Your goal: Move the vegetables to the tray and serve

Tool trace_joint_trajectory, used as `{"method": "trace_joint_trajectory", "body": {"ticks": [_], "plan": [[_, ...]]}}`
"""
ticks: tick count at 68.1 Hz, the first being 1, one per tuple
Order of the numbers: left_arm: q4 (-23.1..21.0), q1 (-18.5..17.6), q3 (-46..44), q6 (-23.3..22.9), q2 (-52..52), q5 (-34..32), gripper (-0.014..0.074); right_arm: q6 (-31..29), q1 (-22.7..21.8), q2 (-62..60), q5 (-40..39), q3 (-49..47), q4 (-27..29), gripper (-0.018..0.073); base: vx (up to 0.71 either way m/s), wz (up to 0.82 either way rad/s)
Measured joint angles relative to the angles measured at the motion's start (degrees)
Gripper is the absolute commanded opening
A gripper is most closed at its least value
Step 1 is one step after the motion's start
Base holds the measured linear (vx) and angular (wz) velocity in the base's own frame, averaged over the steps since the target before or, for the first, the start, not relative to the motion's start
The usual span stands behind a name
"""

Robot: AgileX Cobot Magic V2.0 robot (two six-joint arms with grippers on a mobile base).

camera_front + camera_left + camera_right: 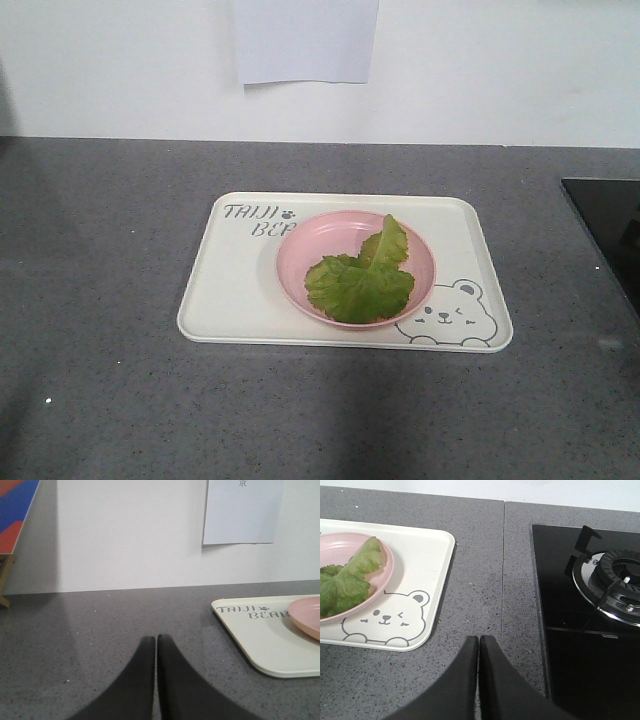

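Nearest to our wrist cameras, both grippers sat low over the grey speckled desk (110, 300), each cut off by the bottom edge so that we saw only the dark finger ends: our left gripper (156, 639) had its two fingers pressed together with nothing between them, and our right gripper (479, 639) was closed the same way, also holding nothing. Neither gripper showed in the front view. Just beyond the right gripper and to its left lay the cream tray (240, 300), its winking bear face at the near corner, and to the right a black glass hob (580, 645) with a gas burner (615, 582) that ran out of the frame. From the left wrist we saw only the left end of the tray, well apart from that gripper, its lettering well inside the frame. On the tray stood a round pink plate (300, 262), covering the end of the grey lettering, and the vegetables (362, 280) lay in that plate, one leaf tip reaching its far rim; they did not touch the tray surface itself. Farthest back rose the white wall with a sheet of paper (305, 45) hung on it, its top cropped and its small print too faint for us to read.
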Motion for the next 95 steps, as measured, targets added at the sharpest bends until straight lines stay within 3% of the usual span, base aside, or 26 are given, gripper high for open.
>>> {"method": "trace_joint_trajectory", "body": {"ticks": [53, 72, 95], "plan": [[0.0, 0.0, 0.0, 0.0, 0.0, 0.0, -0.0008, -0.6, 0.0, -0.9, -1.9, 0.9, 0.3, -0.0008, 0.0, 0.0], [0.0, 0.0, 0.0, 0.0, 0.0, 0.0, -0.0008, -9.9, 0.0, -11.8, -16.6, 15.4, 7.8, -0.0008, 0.0, 0.0], [0.0, 0.0, 0.0, 0.0, 0.0, 0.1, -0.0008, -10.8, 0.0, -30.6, -20.8, 29.4, 6.5, -0.0008, 0.0, 0.0]]}}
